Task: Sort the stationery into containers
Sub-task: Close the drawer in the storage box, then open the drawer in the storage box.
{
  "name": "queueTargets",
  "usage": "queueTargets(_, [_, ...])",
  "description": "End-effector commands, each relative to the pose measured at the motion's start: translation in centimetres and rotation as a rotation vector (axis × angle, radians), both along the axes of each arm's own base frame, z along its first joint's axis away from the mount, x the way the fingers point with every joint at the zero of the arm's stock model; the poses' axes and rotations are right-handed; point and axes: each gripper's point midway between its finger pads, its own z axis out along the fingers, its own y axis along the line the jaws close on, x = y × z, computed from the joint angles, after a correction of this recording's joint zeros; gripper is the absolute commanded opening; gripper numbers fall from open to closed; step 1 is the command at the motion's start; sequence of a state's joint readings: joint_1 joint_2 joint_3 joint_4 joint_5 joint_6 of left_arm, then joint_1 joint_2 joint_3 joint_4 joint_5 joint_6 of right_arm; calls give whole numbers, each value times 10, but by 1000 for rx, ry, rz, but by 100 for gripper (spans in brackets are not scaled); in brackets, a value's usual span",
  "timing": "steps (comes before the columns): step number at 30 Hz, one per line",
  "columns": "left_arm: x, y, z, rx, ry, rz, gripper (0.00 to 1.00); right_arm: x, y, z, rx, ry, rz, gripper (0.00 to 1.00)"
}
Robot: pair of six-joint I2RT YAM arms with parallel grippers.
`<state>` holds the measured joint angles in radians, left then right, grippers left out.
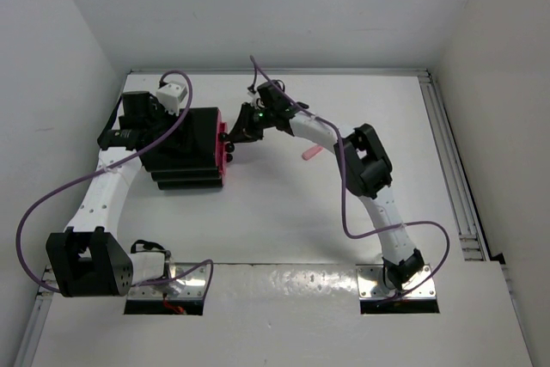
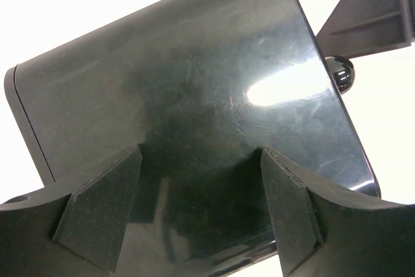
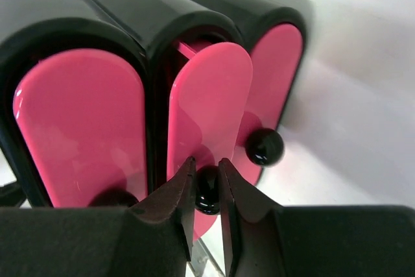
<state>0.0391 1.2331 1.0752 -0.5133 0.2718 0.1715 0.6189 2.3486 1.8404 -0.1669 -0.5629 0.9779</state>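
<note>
Honestly, right gripper (image 3: 206, 167) sits narrow around the middle drawer's (image 3: 211, 95) knob (image 3: 207, 194), lower centre, left gripper (image 2: 201, 154) gapes wide, so the knob could slip free.

Middle drawer (image 3: 211, 95) ajar, inside hidden behind own pink front; I can't read contents. Left knob (image 3: 113, 197) half covered by my right fingers (image 3: 168, 218). Gap at middle knob (image 3: 207, 192) too tight: can't tell if fingers touch it. Top view: pink piece (image 1: 312, 154) on surface (image 1: 284, 204) too small to identify, one end lost against right arm (image 1: 326, 131). Left fingers (image 2: 97, 218) cut off by bottom edge of left wrist view.
</note>
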Motion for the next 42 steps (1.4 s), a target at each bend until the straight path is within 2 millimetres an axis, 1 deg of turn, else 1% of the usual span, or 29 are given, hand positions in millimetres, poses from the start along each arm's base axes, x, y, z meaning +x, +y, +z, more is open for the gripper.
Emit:
queueTargets(1, [-22, 3, -33, 18, 129, -11, 81, -3, 29, 28, 95, -49, 42, 20])
queueTargets(6, [-22, 3, -36, 20, 140, -13, 81, -5, 40, 32, 125, -51, 48, 21])
queueTargets(10, [-21, 2, -38, 16, 146, -17, 81, -8, 41, 32, 133, -40, 52, 23])
queueTargets(12, [-21, 2, -38, 16, 148, -20, 81, -9, 39, 38, 134, -47, 55, 23])
queueTargets(13, [-21, 2, -37, 14, 149, -20, 81, -9, 36, 38, 128, -52, 55, 24])
queueTargets(14, [-20, 2, -36, 16, 143, -22, 81, -5, 29, 46, 126, -57, 44, 24])
queueTargets(16, [-19, 2, -35, 15, 140, -21, 81, -5, 19, 46, 110, -61, 42, 23])
queueTargets(17, [-18, 2, -35, 14, 138, -24, 81, -1, 10, 54, 108, -72, 32, 24])
queueTargets(18, [-17, 1, -35, 12, 138, -28, 81, 0, 4, 56, 104, -74, 35, 24])
queueTargets(19, [-17, 1, -35, 10, 137, -31, 81, 6, -8, 54, 94, -76, 22, 26])
queueTargets(20, [-18, 0, -35, 9, 140, -34, 81, 7, -14, 54, 90, -69, 18, 28])
queueTargets(21, [-17, 1, -35, 9, 137, -33, 81, 5, -20, 59, 97, -71, 27, 32])
queueTargets(22, [-17, 0, -36, 9, 138, -34, 81, 9, -28, 62, 104, -76, 20, 36])
queueTargets(23, [-16, 0, -35, 8, 134, -35, 81, 10, -33, 63, 107, -76, 19, 44])
queueTargets(24, [-16, 0, -35, 7, 133, -34, 81, 8, -37, 66, 112, -75, 21, 47])
queueTargets(25, [-16, -1, -35, 4, 132, -38, 81, 9, -40, 73, 137, -87, 27, 50])
queueTargets(26, [-16, -1, -35, 2, 132, -39, 81, 7, -40, 77, 151, -85, 34, 54])
queueTargets(27, [-16, -1, -34, 1, 130, -42, 81, 5, -43, 80, 161, -83, 32, 55])
queueTargets(28, [-16, -2, -35, 0, 132, -43, 81, 2, -41, 85, 188, -84, 46, 57])
queueTargets(29, [-16, -2, -34, -2, 131, -41, 81, 0, -41, 86, 196, -78, 47, 59])
queueTargets(30, [-16, -2, -35, -2, 132, -41, 81, -2, -40, 92, 213, -72, 48, 59])
queueTargets(31, [-16, -2, -33, -3, 129, -42, 81, -4, -36, 98, 241, -86, 65, 59])
queueTargets(33, [-16, -2, -33, -4, 128, -40, 81, -7, -31, 104, 267, -78, 78, 60])
queueTargets(35, [-16, -1, -33, -7, 129, -37, 81, -14, -21, 109, 293, -74, 102, 62])
queueTargets(42, [-18, -2, -34, -12, 135, -33, 81, -32, 4, 106, 315, -46, 146, 62])
